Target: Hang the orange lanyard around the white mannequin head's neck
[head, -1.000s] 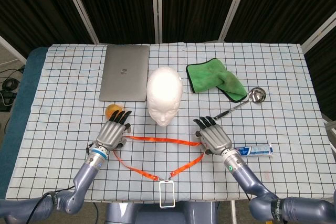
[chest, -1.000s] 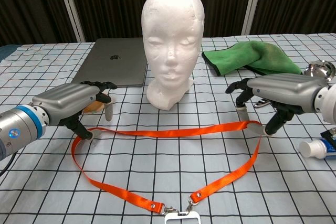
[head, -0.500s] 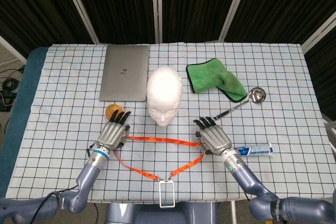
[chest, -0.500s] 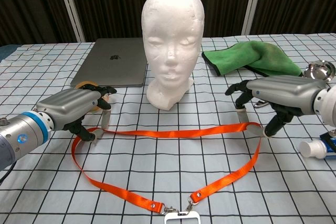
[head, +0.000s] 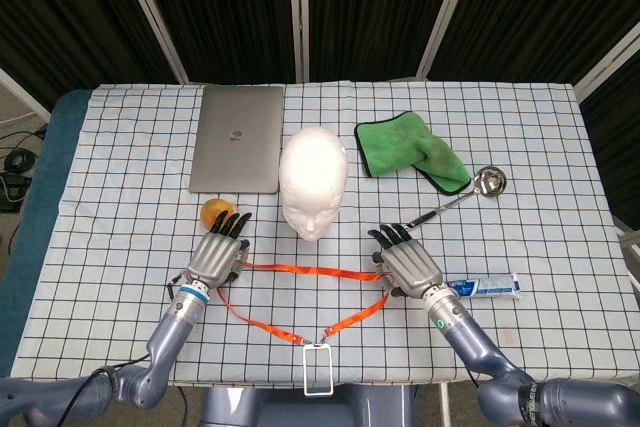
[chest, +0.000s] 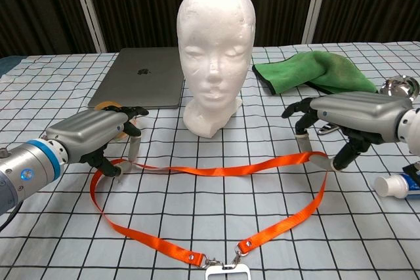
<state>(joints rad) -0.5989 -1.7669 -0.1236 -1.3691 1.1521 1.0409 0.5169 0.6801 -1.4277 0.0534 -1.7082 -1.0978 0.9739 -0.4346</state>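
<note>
The white mannequin head [head: 315, 182] [chest: 215, 50] stands upright mid-table, facing me. In front of it the orange lanyard [head: 300, 269] [chest: 223, 171] lies as a loop on the checked cloth, its clip and clear badge holder [head: 318, 369] at the front edge. My left hand [head: 218, 257] [chest: 98, 137] pinches the strap's left bend between thumb and finger. My right hand [head: 405, 265] [chest: 348, 113] pinches the right bend the same way. The strap between the hands sags slightly toward me.
A grey laptop [head: 237, 137] lies behind the head on the left, a green cloth [head: 410, 152] on the right. A metal ladle [head: 488, 183] and a toothpaste tube [head: 485, 287] lie by my right hand. A small orange round object [head: 213, 212] sits just behind my left hand.
The left hand has lowered and shifted slightly inward. The strap between the hands, nearly straight before, now sags slightly more toward the front. The right hand has barely moved.
</note>
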